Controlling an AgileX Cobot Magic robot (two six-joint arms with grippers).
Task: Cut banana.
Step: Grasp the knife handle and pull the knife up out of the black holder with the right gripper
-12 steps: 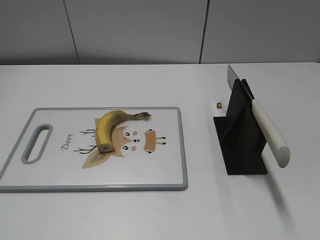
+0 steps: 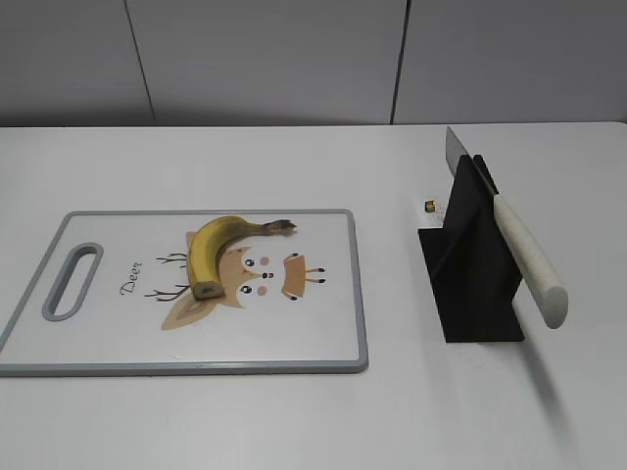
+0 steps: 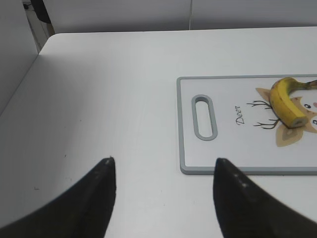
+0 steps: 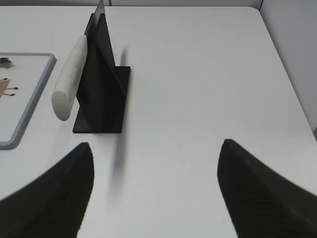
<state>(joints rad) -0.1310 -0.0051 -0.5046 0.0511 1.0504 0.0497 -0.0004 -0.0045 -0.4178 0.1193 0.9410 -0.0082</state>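
The banana [image 2: 211, 249] is small, curved and yellow, with a dark stem tip and a blunt cut end. It lies on the white cutting board [image 2: 323, 333] over an orange deer print, and also shows in the left wrist view [image 3: 285, 96]. The knife [image 2: 524, 257], white handle toward me, rests slanted in a black stand [image 2: 470, 284]; both show in the right wrist view, knife [image 4: 69, 82] and stand [image 4: 104, 99]. My left gripper [image 3: 162, 166] is open and empty, left of the board. My right gripper [image 4: 156, 148] is open and empty, in front of the stand. Neither gripper shows in the exterior view.
The board has a grey rim and a handle slot [image 2: 72, 281] at its left end. A tiny dark object [image 2: 429, 206] lies on the white table behind the stand. The table's left edge [image 3: 29, 74] and right edge [image 4: 287, 69] are near.
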